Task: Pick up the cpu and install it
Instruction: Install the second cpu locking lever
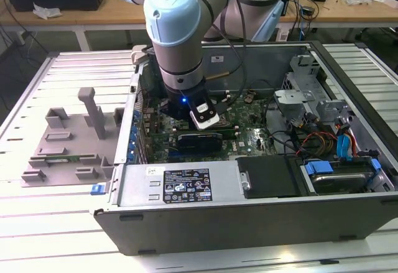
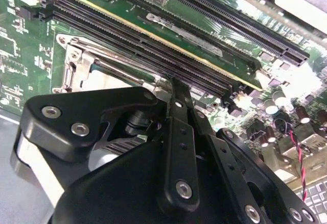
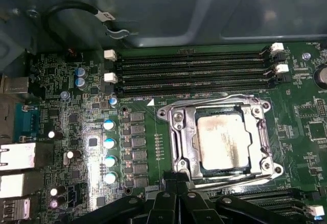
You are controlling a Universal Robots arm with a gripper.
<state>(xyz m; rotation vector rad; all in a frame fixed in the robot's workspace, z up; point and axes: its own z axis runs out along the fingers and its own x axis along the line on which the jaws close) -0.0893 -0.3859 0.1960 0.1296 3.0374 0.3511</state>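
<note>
sitting in socket frame [image 3: 179, 132], cpu [image 3: 222, 142], near edge hidden

Green motherboard [image 3: 76, 147] with black memory slots [image 3: 194, 68] (white clips at the ends); the cpu [image 3: 222, 142] shows smudged pale silver inside a shiny metal socket frame [image 3: 179, 142]; gripper [image 2: 171, 89] is matte black.

Even overhead room light, hot glare on the motherboard [image 3: 97, 147] in both wrist views, soft-blurred foreground tool [image 2: 173, 101].

arm [image 1: 180, 30] lowered, wrist slightly tilted, fingers [image 2: 176, 99] together
</note>
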